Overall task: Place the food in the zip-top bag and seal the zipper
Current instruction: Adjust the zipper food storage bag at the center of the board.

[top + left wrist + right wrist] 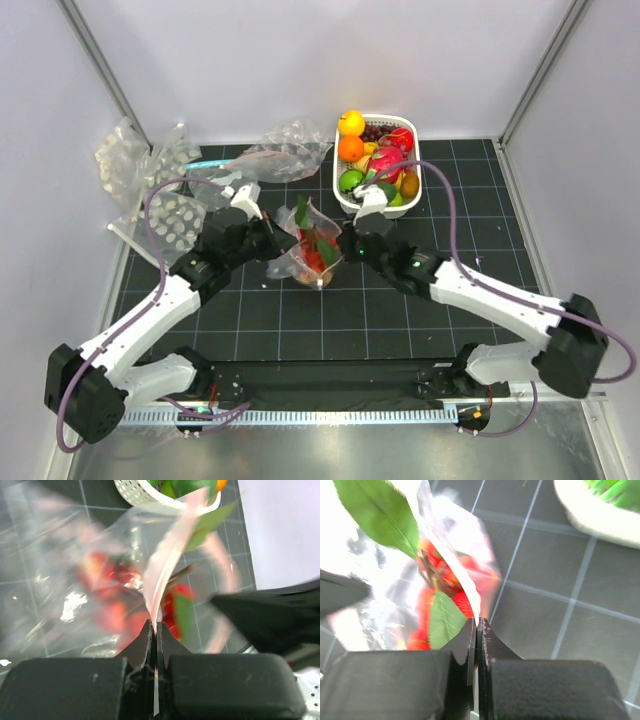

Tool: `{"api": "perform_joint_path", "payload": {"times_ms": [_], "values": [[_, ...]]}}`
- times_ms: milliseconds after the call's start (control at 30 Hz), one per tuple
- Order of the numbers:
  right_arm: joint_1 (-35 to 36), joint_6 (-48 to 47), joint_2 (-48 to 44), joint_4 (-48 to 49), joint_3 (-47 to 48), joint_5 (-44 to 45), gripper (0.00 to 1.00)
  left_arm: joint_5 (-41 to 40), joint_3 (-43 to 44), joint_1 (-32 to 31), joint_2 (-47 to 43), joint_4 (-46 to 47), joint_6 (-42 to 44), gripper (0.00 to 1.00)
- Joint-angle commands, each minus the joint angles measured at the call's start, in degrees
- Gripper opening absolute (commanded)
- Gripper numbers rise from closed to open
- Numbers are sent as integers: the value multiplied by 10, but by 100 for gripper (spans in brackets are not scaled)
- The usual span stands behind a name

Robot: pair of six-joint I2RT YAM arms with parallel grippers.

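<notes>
The zip-top bag (303, 265) hangs between my two grippers at the table's middle. Red lychees (316, 256) and green leaves (302, 213) are inside it, one leaf poking out of the mouth. My left gripper (278, 240) is shut on the pinkish zipper (165, 565) at the bag's left end, jaws (155, 626) pinching the strip. My right gripper (345, 247) is shut on the bag's mouth edge (462, 577) at the right end, with lychees (445, 580) and leaves (377, 512) just behind it. A pink dragon fruit (388, 160) lies in the basket.
A white basket (402, 210) of toy fruit stands just behind my right gripper. Spare clear bags lie at the back left (140, 160) and back centre (285, 150), and another dotted one (170, 220) lies left of my left arm. Walls enclose three sides.
</notes>
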Motion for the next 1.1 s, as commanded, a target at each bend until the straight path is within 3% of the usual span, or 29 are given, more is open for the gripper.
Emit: {"api": "perform_joint_path", "payload": {"times_ms": [0,133,300,433,500,633,700,733,867,967,1067], "values": [[0,-30,-82,-20,17,99,1,-7,50,-21,17,-26,34,0],[0,-45,-129,-39,16,148,1,-90,98,-56,29,-98,65,0],[1,-53,-156,-57,23,160,1,-150,219,-84,70,-203,95,0],[0,-42,-161,-21,3,96,1,-214,300,-126,93,-300,115,0],[5,-40,-114,-18,27,49,1,-259,329,-126,99,-340,122,0],[114,-99,-73,-30,80,154,1,-307,329,-126,92,-344,106,0],[130,-103,-88,-57,93,212,1,-256,317,-129,103,-298,105,0],[130,-107,-115,-69,89,289,1,-187,313,-136,127,-285,104,0],[129,-139,-179,-100,95,476,1,-67,319,-177,173,-232,100,0],[130,-161,-207,-78,84,485,1,30,305,-182,188,-175,87,0],[130,-159,-191,-39,65,387,1,-25,296,-172,157,-165,93,0]]}}
